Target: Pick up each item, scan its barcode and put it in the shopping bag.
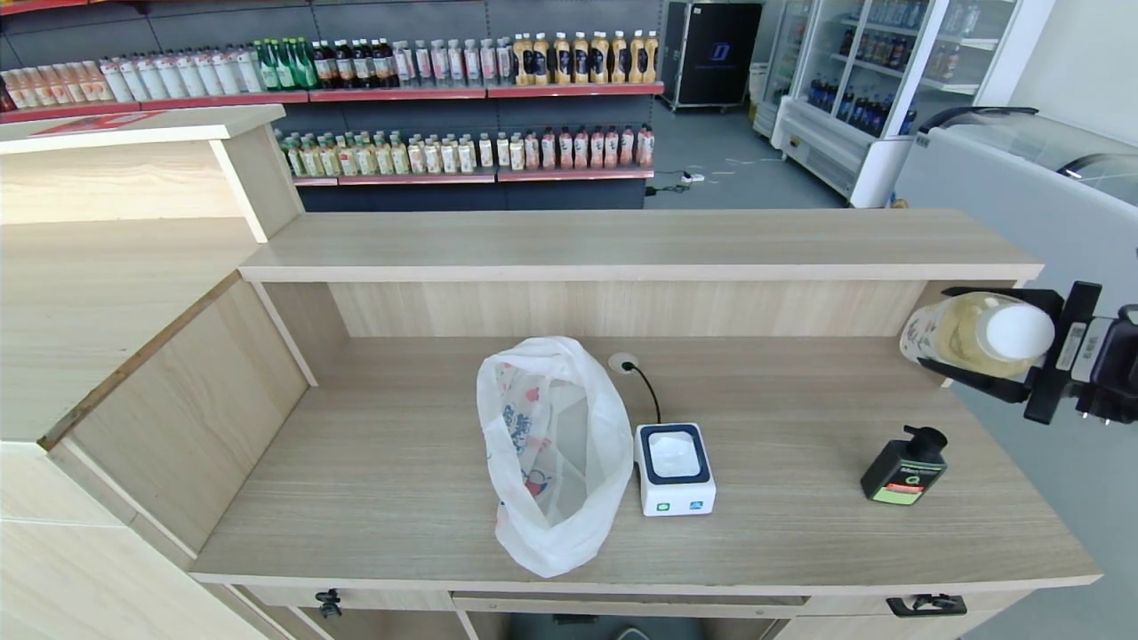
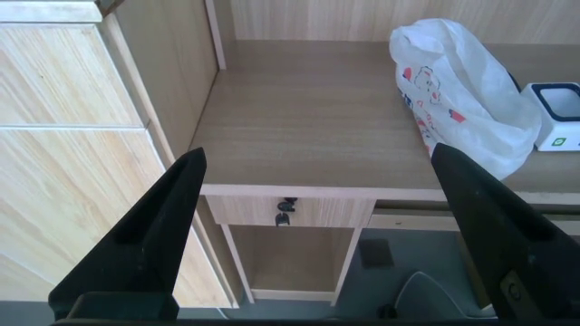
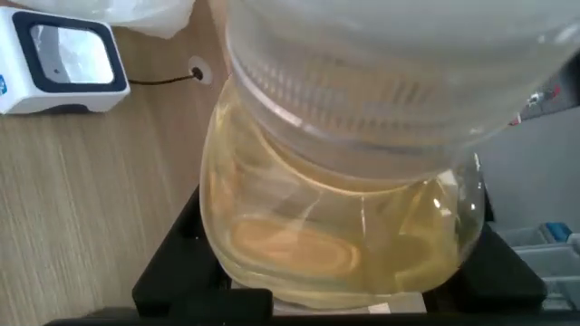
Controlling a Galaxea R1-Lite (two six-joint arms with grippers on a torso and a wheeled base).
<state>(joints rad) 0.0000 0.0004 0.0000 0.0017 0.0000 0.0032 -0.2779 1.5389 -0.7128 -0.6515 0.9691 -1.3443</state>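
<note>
White shopping bag (image 1: 551,453) printed with red and blue; white scanner (image 1: 674,469), navy-framed; pale yellow drink bottle (image 1: 965,336), white cap; black pump bottle (image 1: 902,469), green label.

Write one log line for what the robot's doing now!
right gripper: shut on drink bottle, raised near right end of counter | left gripper: open, empty | pump bottle: on counter | shopping bag: beside scanner

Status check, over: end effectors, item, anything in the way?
Right end effector shut on drink bottle, held up at right end of counter. Left end effector open, empty. Nothing over scanner, beside shopping bag.
</note>
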